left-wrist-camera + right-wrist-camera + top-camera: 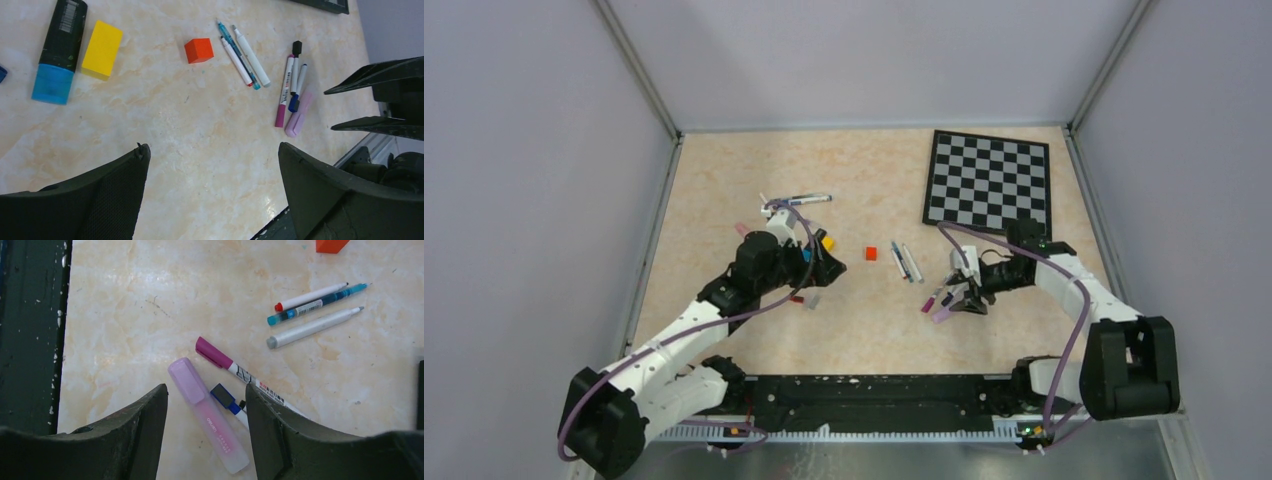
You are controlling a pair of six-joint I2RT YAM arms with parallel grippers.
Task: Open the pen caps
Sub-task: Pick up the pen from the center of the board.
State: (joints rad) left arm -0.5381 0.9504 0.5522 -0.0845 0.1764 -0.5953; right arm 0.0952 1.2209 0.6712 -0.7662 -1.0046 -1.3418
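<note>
My right gripper [205, 387] stands open low over the table, its jaws either side of a pink highlighter [215, 420] without touching it. The highlighter's lilac cap [187, 380] is on. Beside it lie a blue-capped pen [227, 397] and a white marker with a magenta cap [214, 352]. Three thin uncapped pens [315, 305] lie farther off. My left gripper [213, 146] is wide open over bare table with nothing between its fingers. In the left wrist view a black highlighter with a blue cap [50, 82] lies at the upper left. Overhead, the left gripper [829, 268] is at centre-left and the right gripper [954, 300] at centre-right.
A small red cube [871, 254] sits between the arms and a yellow block [827, 241] lies by the left gripper. More pens [799, 200] lie behind the left arm. A checkerboard [989, 180] lies at the back right. Grey walls enclose the table.
</note>
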